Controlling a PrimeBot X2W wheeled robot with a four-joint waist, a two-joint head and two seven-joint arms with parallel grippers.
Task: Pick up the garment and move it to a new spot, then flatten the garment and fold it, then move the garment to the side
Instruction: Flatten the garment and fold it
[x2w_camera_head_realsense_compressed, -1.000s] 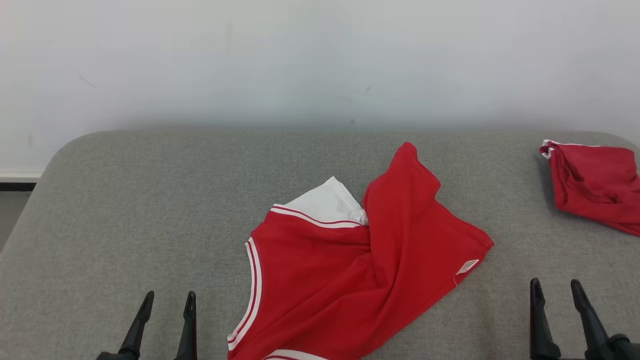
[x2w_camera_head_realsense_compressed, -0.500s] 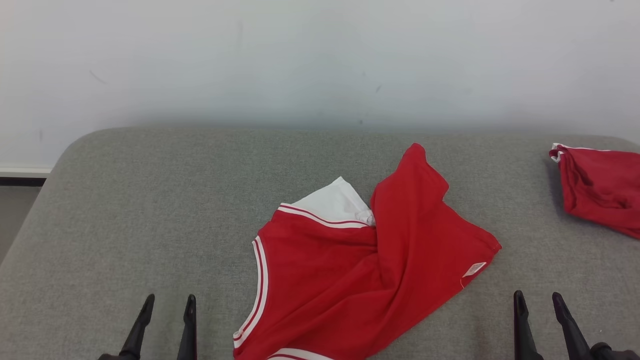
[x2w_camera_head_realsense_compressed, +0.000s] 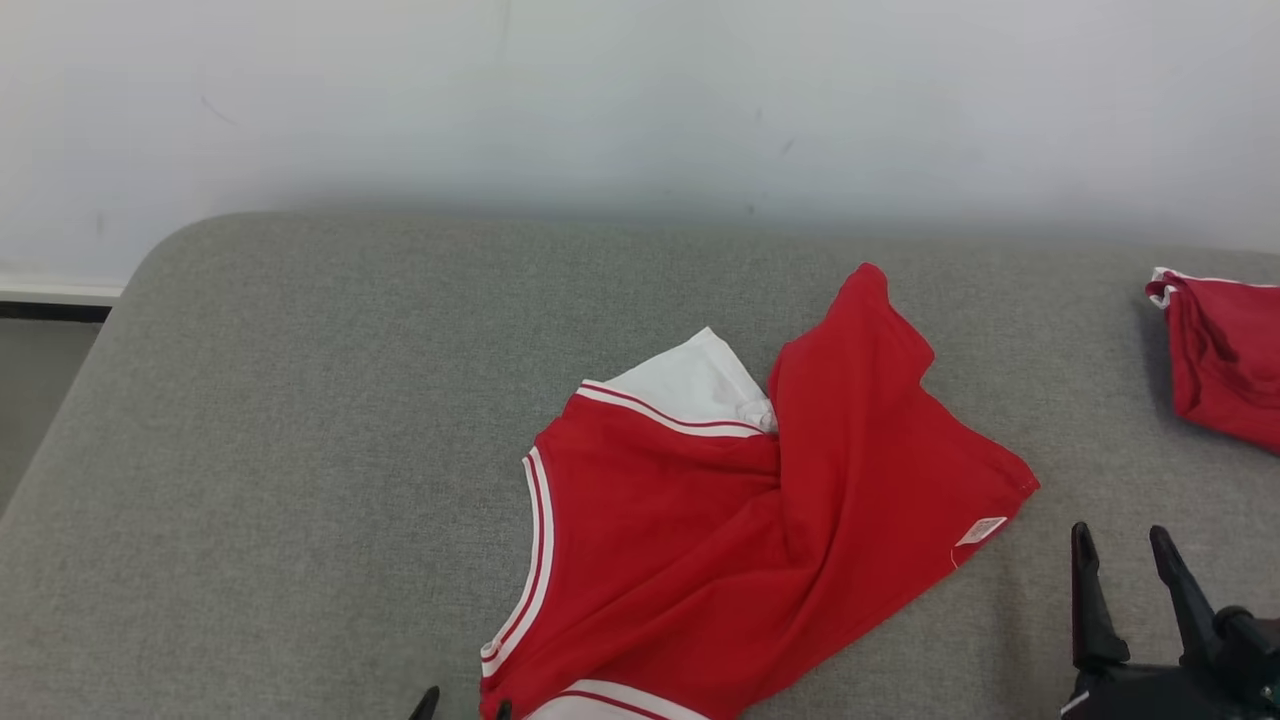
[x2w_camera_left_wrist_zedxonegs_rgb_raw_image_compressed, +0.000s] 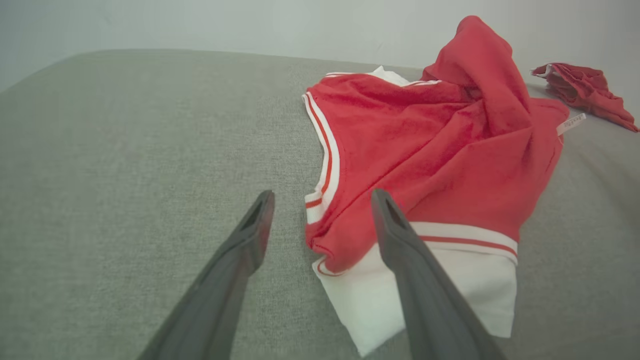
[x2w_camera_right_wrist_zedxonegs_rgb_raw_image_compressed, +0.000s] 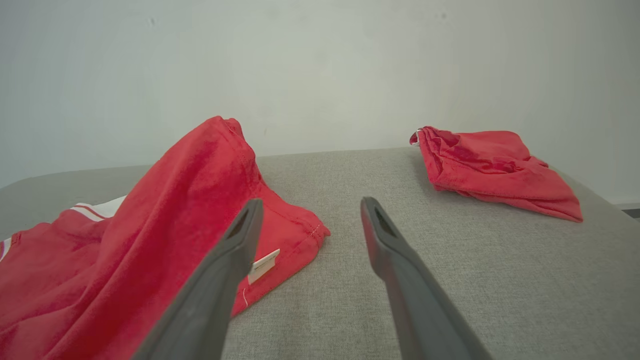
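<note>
You have the crumpled red jersey with white striped trim (x2w_camera_head_realsense_compressed: 760, 520) lying mid-way across the grey fabric-covered tabletop (x2w_camera_head_realsense_compressed: 300, 400). Your left pincer (x2w_camera_left_wrist_zedxonegs_rgb_raw_image_compressed: 322, 196) is spread and empty at its 7 o'clock corner. Your right pincer (x2w_camera_head_realsense_compressed: 1120, 533) is spread and empty at 4 o'clock. A bunched red cloth (x2w_camera_head_realsense_compressed: 1225, 370) sits at 2 o'clock, well apart.
</note>
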